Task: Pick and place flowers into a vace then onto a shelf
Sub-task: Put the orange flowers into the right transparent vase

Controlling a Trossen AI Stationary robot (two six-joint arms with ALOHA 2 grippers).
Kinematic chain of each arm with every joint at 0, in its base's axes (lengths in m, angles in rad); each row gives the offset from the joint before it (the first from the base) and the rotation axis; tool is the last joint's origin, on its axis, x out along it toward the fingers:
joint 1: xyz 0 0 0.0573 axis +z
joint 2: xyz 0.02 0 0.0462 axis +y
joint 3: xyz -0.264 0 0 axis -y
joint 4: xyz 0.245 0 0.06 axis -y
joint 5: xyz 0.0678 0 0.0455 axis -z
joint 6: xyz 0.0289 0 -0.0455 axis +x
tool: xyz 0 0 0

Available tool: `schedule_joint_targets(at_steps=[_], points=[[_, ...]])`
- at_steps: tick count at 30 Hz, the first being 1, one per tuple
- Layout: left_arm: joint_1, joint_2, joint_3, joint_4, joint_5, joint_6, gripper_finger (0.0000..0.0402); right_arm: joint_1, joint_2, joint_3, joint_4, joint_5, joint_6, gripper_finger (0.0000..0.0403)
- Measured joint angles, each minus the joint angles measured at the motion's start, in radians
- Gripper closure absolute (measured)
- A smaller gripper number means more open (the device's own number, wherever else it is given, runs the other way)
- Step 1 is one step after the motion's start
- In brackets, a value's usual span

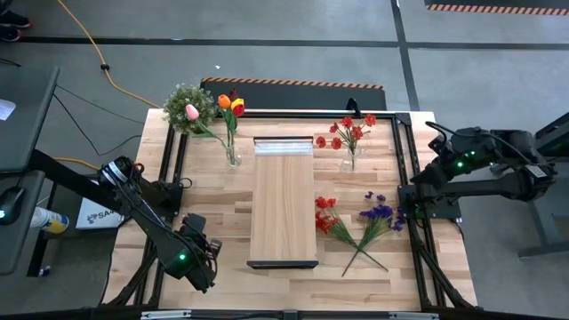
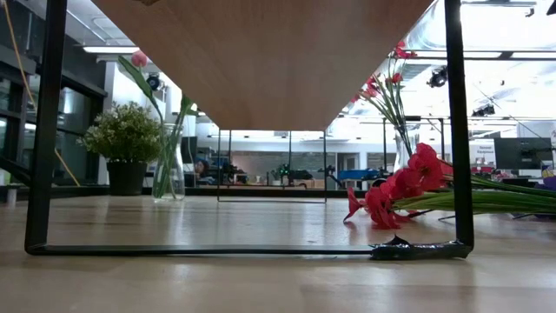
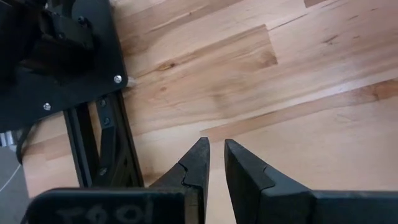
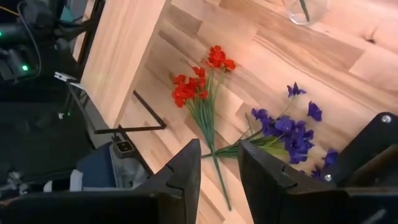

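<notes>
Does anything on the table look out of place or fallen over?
Two sprays, the red spray and the purple spray, lie flat on the table, stems crossing, beside the shelf. Both vases stand upright with flowers in them. Nothing looks spilled or broken.

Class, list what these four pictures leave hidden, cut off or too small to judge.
- Low view: shelf top cut off by the upper edge.
- Low view: purple flowers cut off by the right edge.
- Right wrist view: glass vase cut by the top edge.
- High view: both tools too small to judge.
</notes>
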Motion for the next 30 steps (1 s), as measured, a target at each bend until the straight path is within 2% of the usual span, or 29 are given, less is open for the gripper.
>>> schedule_joint_targets(at_steps=[7, 15, 18, 23, 30], points=[[0.000, 0.000, 0.000, 0.016, -0.017, 0.000, 0.0316, 0.000, 0.000, -0.050, 0.051, -0.044, -0.016, 0.0304], [0.000, 0.000, 0.000, 0.017, -0.020, 0.000, 0.0316, 0.003, 0.000, -0.261, 0.301, -0.224, -0.052, 0.0304], [0.000, 0.000, 0.000, 0.017, -0.018, 0.000, 0.0316, 0.031, 0.000, -0.333, 0.392, -0.253, -0.061, 0.0304], [0.000, 0.000, 0.000, 0.017, -0.007, 0.000, 0.0316, 0.119, 0.000, -0.412, 0.502, -0.243, -0.032, 0.0304], [0.000, 0.000, 0.000, 0.010, -0.006, 0.000, 0.0316, 0.293, 0.001, -0.479, 0.711, -0.132, 0.011, 0.0304]])
